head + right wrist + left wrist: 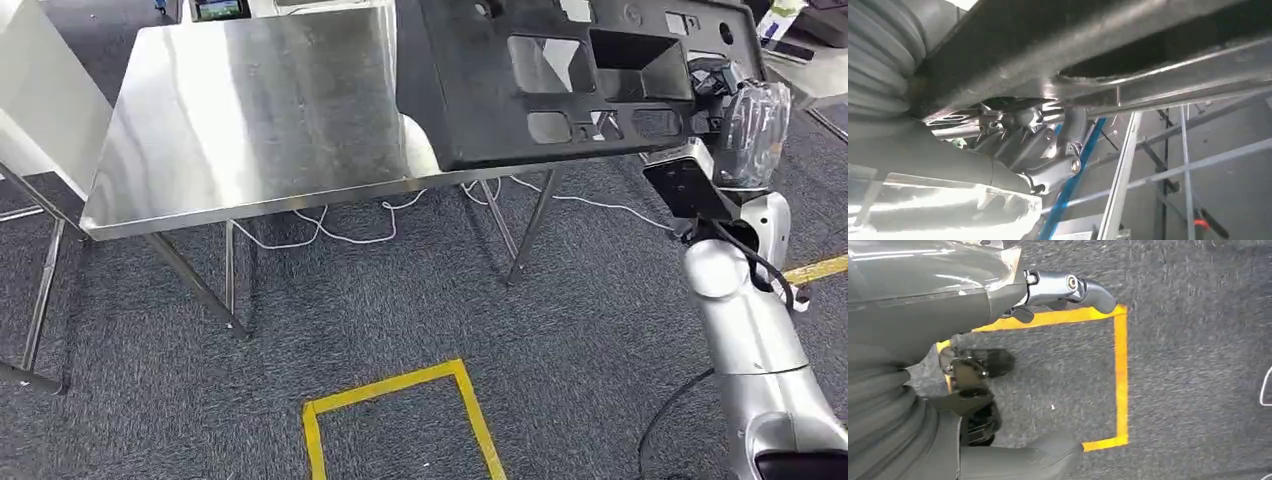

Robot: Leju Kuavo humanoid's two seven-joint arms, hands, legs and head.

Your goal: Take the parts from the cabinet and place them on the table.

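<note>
Above the steel table [250, 110], right hand [745, 120] grips black part [560, 80].

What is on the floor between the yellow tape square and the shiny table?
In the head view, grey carpet lies between the yellow tape square and the table, with a white cable trailing under the table's near edge.

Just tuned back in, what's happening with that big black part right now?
The right hand holds the large black plastic panel by its right end, over the far right corner of the steel table. The panel looks raised above the tabletop, though whether any edge already touches it cannot be told. The left hand hangs over the grey carpet by the yellow floor tape, holding nothing. So the panel is at the table, release still pending.
</note>
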